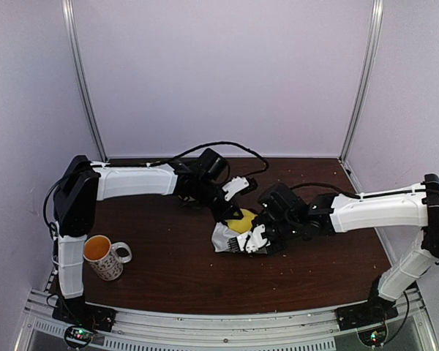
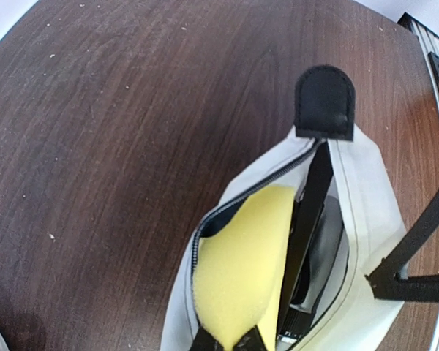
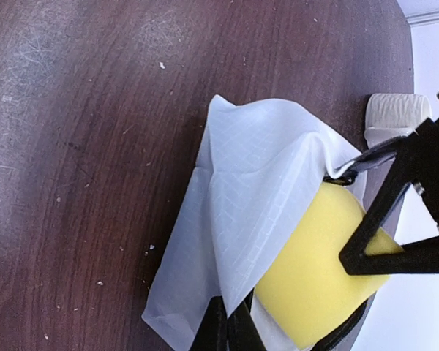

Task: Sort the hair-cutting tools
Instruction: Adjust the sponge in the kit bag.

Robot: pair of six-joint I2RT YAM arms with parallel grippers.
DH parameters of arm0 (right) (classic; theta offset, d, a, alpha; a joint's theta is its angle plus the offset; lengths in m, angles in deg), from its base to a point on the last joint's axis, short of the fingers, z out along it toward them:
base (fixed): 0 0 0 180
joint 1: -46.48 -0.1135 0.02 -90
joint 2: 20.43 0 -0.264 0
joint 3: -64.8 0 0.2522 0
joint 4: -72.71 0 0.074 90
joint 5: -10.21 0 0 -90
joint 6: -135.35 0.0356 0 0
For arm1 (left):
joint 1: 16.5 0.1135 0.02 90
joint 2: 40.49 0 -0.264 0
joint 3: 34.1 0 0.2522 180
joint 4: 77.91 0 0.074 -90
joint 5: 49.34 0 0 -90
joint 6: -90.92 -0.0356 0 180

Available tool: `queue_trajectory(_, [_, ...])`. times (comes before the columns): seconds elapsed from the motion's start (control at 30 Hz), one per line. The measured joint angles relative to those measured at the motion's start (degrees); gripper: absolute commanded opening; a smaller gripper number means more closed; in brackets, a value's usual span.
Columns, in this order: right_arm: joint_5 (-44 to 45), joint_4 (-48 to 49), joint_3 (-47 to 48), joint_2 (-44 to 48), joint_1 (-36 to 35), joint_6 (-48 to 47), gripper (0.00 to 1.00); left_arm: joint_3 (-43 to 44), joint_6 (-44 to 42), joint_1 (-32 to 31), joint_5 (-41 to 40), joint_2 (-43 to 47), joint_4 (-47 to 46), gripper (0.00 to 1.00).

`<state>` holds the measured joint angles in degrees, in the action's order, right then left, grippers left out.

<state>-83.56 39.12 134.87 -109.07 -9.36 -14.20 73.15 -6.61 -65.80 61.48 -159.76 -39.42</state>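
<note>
Yellow foam fills the view under my left claw (image 2: 230, 338). That claw is clenched on the near end of the sponge (image 2: 241, 263), fingers pinched together on its edge. The sponge sits in the open mouth of the white pouch (image 2: 369, 219), poking out past the zip (image 2: 256, 183) just ahead of my fingertips.

Right beside the sponge, to the right of my left claw, a slim black comb (image 2: 307, 219) stands on edge inside the pouch. It runs from near my fingers up toward the black tab (image 2: 325, 102) at the far end of the zip. Behind the comb, deeper in the pouch, something dark grey and rounded shows, and I can't tell what it is.

Over to my right claw (image 3: 227, 327): it is clamped on a fold of the pouch's white cloth at the near edge. The cloth drapes up and away from the fingers, and the sponge bulges out just to their right.

Both claws are close together at the pouch, which lies on the dark wooden table (image 2: 110, 146). Well off to the left of my left claw, near that arm's base, a patterned mug (image 1: 106, 257) stands upright. Its inside shows orange, but what is in it I can't tell.
</note>
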Motion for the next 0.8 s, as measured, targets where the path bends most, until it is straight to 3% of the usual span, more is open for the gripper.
queue_trajectory(0.4, [7.4, 10.6, -4.4, 4.1, -0.5, 3.7, 0.00, -3.5, 1.1, -0.9, -10.2, 1.7, 3.3, 0.00])
queue_trajectory(0.6, [8.6, 12.8, -5.4, 4.1, -0.8, 6.1, 0.00, -3.5, 1.6, -1.9, -4.6, 1.7, 3.4, 0.00])
queue_trajectory(0.63, [8.6, 12.8, -5.6, 4.1, -0.8, 6.4, 0.02, -3.5, 2.1, -1.9, -2.7, 1.7, 3.4, 0.00])
queue_trajectory(0.7, [8.5, 12.3, -5.7, 4.1, -0.9, 7.0, 0.19, -3.5, 3.2, -1.9, 0.4, 1.7, 3.4, 0.00])
queue_trajectory(0.8, [7.2, 9.1, -5.6, 4.7, -0.5, 7.9, 0.28, -5.2, 5.0, -1.9, 3.6, 3.0, 2.7, 0.00])
